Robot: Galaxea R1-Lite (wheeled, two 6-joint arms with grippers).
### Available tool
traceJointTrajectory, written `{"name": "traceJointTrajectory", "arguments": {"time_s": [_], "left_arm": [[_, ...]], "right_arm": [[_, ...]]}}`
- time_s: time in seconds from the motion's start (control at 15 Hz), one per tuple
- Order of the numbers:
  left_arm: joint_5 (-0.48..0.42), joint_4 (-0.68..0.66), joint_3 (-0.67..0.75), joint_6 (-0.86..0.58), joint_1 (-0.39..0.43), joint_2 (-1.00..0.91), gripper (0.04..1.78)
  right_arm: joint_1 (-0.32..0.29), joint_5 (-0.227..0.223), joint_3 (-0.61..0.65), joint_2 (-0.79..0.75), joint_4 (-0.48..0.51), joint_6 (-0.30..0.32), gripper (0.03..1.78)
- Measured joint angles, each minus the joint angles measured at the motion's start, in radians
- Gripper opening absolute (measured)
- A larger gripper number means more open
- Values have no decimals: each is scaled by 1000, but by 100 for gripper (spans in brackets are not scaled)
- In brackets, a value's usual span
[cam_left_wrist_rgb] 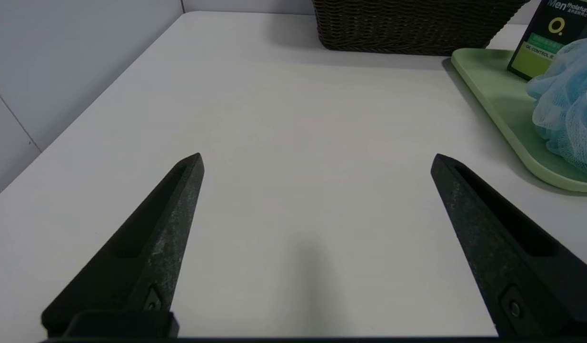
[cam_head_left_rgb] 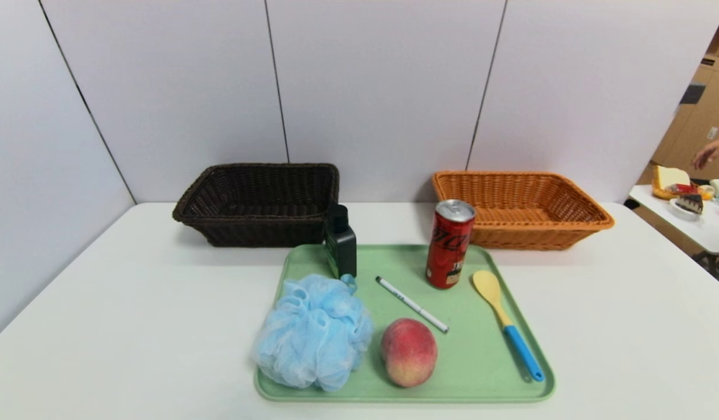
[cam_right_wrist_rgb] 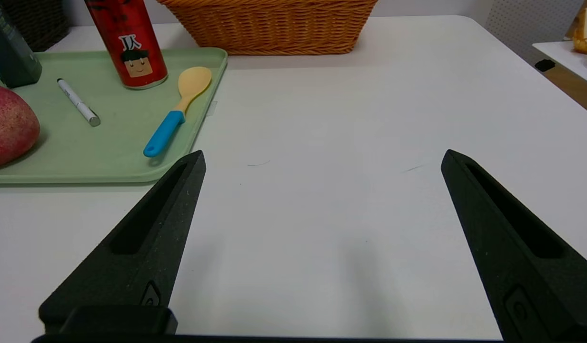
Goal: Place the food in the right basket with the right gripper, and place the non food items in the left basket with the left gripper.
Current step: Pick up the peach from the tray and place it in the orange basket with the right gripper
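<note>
A green tray (cam_head_left_rgb: pixel 481 356) holds the red-and-yellow peach (cam_head_left_rgb: pixel 409 352), the red soda can (cam_head_left_rgb: pixel 449 244), the blue bath pouf (cam_head_left_rgb: pixel 312 332), the dark bottle (cam_head_left_rgb: pixel 340 242), the white pen (cam_head_left_rgb: pixel 411 304) and the yellow spoon with blue handle (cam_head_left_rgb: pixel 507 324). The dark brown basket (cam_head_left_rgb: pixel 260 201) stands behind at the left, the orange-tan basket (cam_head_left_rgb: pixel 519 207) at the right; both look empty. My left gripper (cam_left_wrist_rgb: pixel 317 159) is open over bare table left of the tray. My right gripper (cam_right_wrist_rgb: pixel 324 157) is open over bare table right of the tray. Neither shows in the head view.
A white table (cam_head_left_rgb: pixel 627 326) bears everything, with grey wall panels behind. A side table (cam_head_left_rgb: pixel 694 224) with food items and a person's hand (cam_head_left_rgb: pixel 709 153) are at the far right.
</note>
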Motion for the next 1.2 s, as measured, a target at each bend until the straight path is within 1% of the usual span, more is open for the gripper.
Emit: {"name": "traceJointTrajectory", "arguments": {"time_s": [0.33,0.47,0.53,0.6,0.73,0.8,0.93,1.07,1.2], "left_arm": [[0,0,0,-13,0,0,169],[1,-4,0,-14,0,0,169],[1,-5,0,-13,0,0,169],[0,-2,-4,-10,0,0,169],[-18,29,-81,-6,0,9,169],[-29,65,-154,-7,0,32,169],[-42,157,-316,-20,0,121,169],[-58,244,-477,-43,0,262,169],[-74,292,-606,-54,-1,413,169]], "right_arm": [[0,0,0,0,0,-4,171],[0,0,-5,0,11,-20,171],[0,5,-29,1,18,-24,171],[0,9,-84,11,44,-24,171],[0,28,-256,69,132,-15,171],[-1,42,-365,121,190,1,171],[-1,73,-605,269,325,54,171],[-1,99,-865,462,479,124,171],[4,123,-1103,653,626,183,171]]}}
